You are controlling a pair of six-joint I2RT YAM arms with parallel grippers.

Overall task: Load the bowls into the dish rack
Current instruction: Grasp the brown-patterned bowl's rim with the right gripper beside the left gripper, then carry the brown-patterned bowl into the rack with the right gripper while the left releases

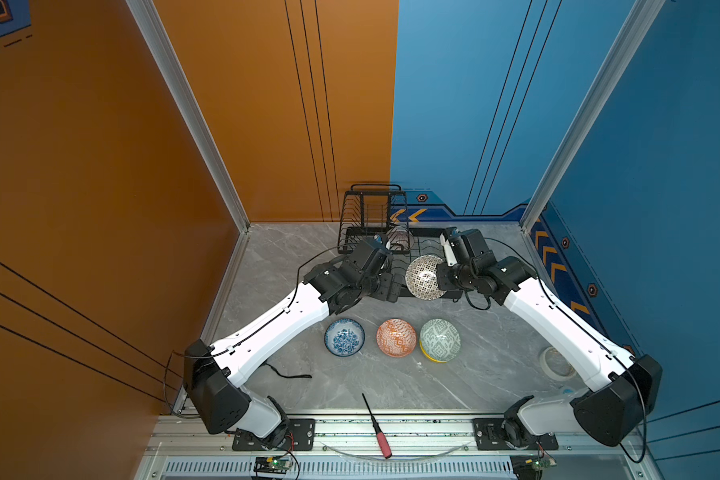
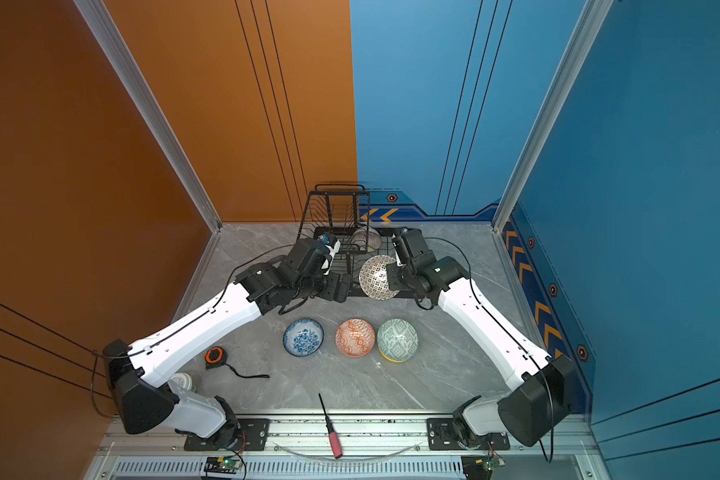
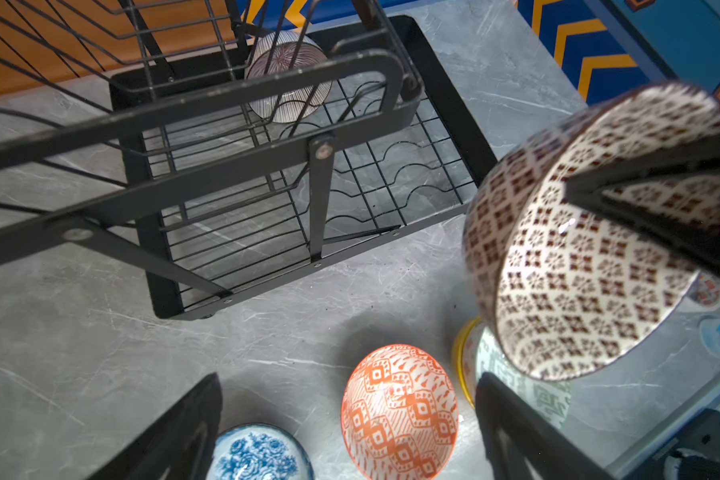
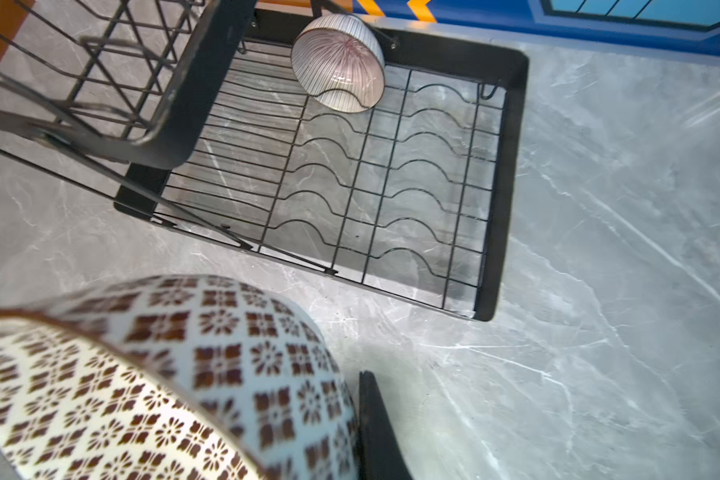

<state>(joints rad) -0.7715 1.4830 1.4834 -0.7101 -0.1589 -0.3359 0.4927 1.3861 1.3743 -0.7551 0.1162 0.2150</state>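
Top views: the right gripper [image 1: 440,279] is clamped on the rim of the dotted bowl [image 1: 424,277]. It holds the bowl on edge in the air, about over the near edge of the rack [image 1: 352,216]. The left gripper [image 1: 386,287] is just beside that bowl, not touching it. The pink bowl [image 1: 400,240] is already racked at the far end. In a row on the table [image 1: 275,257] are the blue bowl [image 1: 344,337], the orange bowl [image 1: 396,337], and the green bowl [image 1: 440,338] nested in the yellow bowl [image 1: 428,356].

Left wrist: the left jaws are spread wide with nothing between them, only the table bowls below. We see the right gripper's pinch on the dotted bowl's wall, one finger inside and one outside.

Right wrist: the dotted bowl fills the near corner. One finger shows outside the wall and the other is hidden. The rack's wavy slots are empty apart from the pink bowl leaning in the far row.

We judge the step to be carrying the dotted bowl to a slot. To do it well:
- Keep the bowl on edge.
- Clear the rack's near rail and the upper tier's brace.
- Lower the rim between two wire humps next to the pink bowl.
- Let go only once it is seated.
- Keep the left arm out of the path.
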